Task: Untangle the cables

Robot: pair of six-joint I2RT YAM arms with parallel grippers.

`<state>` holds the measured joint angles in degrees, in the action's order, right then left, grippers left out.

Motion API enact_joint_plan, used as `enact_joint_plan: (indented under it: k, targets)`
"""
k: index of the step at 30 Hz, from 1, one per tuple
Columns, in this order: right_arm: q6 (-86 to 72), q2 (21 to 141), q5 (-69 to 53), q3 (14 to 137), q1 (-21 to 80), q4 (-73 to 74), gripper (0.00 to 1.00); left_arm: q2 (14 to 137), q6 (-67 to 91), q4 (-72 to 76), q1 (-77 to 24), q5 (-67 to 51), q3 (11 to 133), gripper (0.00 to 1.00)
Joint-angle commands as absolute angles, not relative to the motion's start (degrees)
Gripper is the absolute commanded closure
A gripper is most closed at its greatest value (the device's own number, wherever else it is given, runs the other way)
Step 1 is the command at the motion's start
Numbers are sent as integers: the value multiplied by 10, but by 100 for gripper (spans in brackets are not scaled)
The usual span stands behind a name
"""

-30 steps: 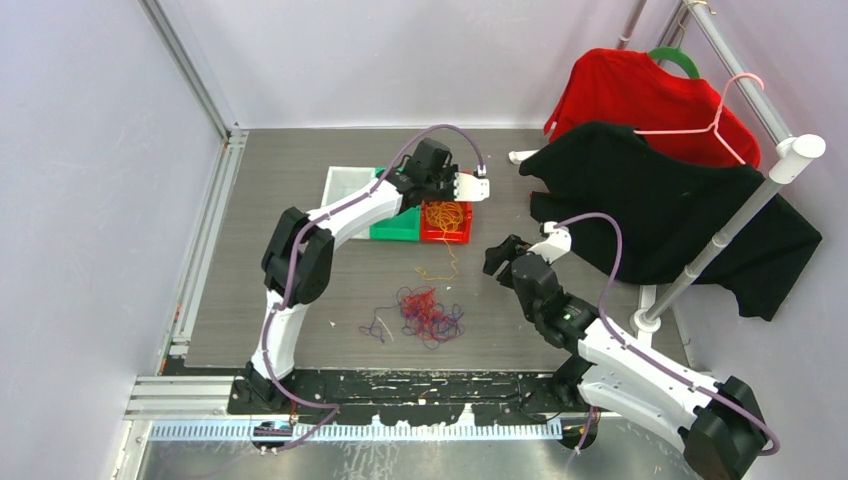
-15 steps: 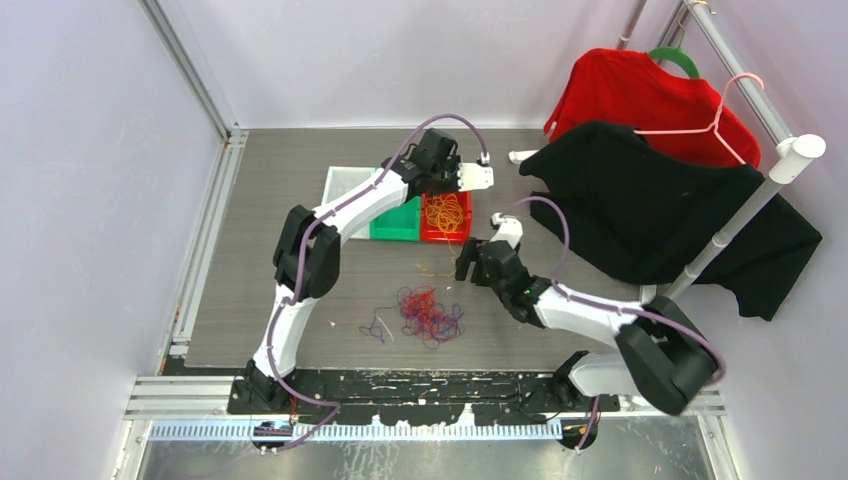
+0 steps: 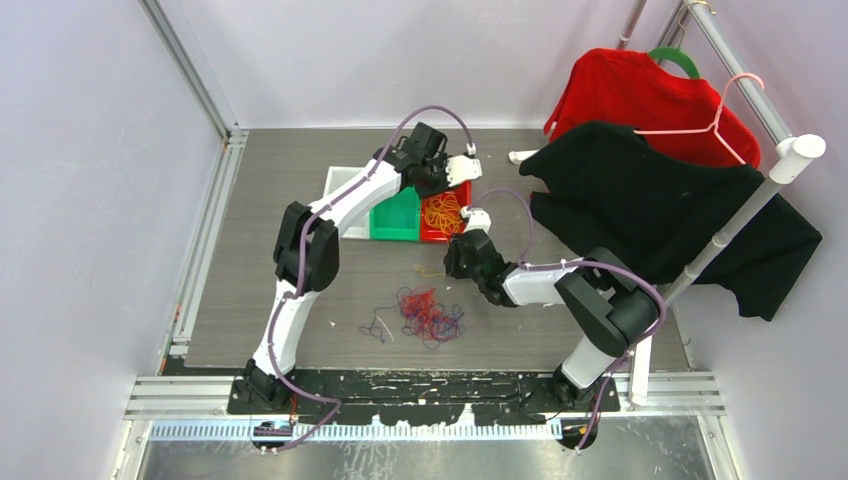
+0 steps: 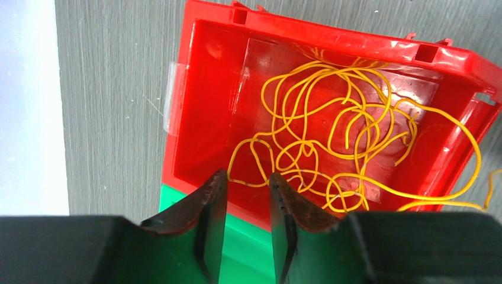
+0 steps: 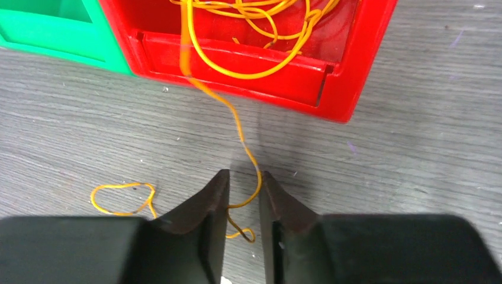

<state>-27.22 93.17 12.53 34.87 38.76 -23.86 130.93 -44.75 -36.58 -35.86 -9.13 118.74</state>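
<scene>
The grey worktop (image 3: 270, 170) carries everything. A clothes rail (image 3: 740, 215) hung with a black garment (image 3: 650, 215) and a red garment (image 3: 640, 95) stands at its right edge. Toward the back, three containers sit side by side: a white tray (image 3: 342, 190), a green bin (image 3: 400, 225) with nothing showing in its visible part, and a red bin (image 4: 204, 83) holding a loose heap of orange cables (image 4: 331, 124). Nearer the arms' bases, well apart from the bins, lies a tangled clump of red and dark purple cables (image 3: 428, 315). One orange strand (image 5: 241, 137) spills over the red bin's near wall and trails across the worktop. A small orange loop (image 5: 118, 186) lies at its end.

The cables look light, thin and limp, likely to snag and drag their neighbours along. A free stretch or loop end, away from crossings, seems the best place to pinch. The left fingers (image 4: 219, 189) hover over the red bin's edge, a little apart, with nothing between them. The right fingers (image 5: 220, 189) sit low over the worktop, narrowly apart, straddling the trailing strand. Whether they touch it cannot be told.
</scene>
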Motion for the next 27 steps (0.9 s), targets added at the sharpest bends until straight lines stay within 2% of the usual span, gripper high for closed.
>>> enact_joint_plan:
  k: [1,2,3,9,14,27]
  targets:
    - [-267,928,147,369,383,-260,86,1301,-410,-398,-342,-136,1236,65]
    - [-264,920,151,370,381,-251,97,1296,-408,-404,-338,-146,1240,63]
    - [-263,908,153,371,377,-244,99,1291,-407,-409,-335,-150,1244,61]
    - [-244,842,119,422,349,-179,99,1255,-401,-444,-312,-186,1249,49]
    - [-209,864,100,502,330,-118,99,1224,-379,-477,-284,-210,1249,43]
    - [-140,1031,152,673,318,-27,99,1062,-360,-475,-171,-273,1113,42]
